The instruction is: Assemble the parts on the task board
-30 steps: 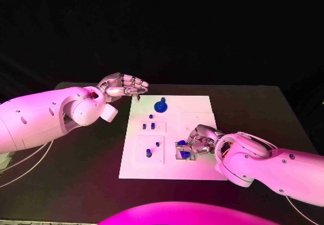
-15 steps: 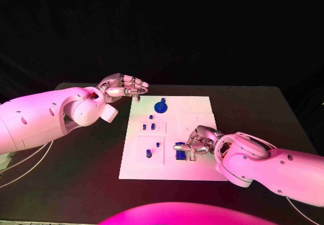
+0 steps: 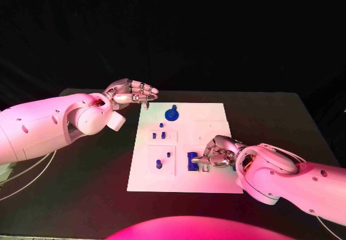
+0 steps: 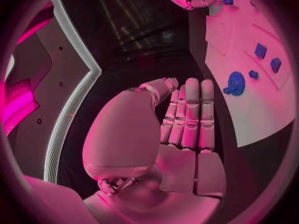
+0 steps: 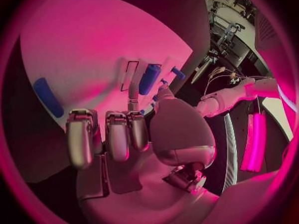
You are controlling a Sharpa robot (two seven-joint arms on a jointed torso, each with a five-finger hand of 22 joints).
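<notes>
I see the white board [image 3: 209,180] in the middle of the black table [image 3: 288,120]. My right hand [image 3: 214,154] sits over the board's near right part, fingers curled in just beside an upright blue block [image 3: 192,161]; I cannot tell whether it grips it. My left hand [image 3: 132,93] hovers off the board's far left corner, fingers curled together, holding nothing. A round blue knob [image 3: 171,113] stands at the far side.

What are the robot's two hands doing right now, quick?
Left hand: fingers curled in, holding nothing, beside the task board's far corner.
Right hand: over the board, at a blue part; whether it grips the part cannot be told.
</notes>
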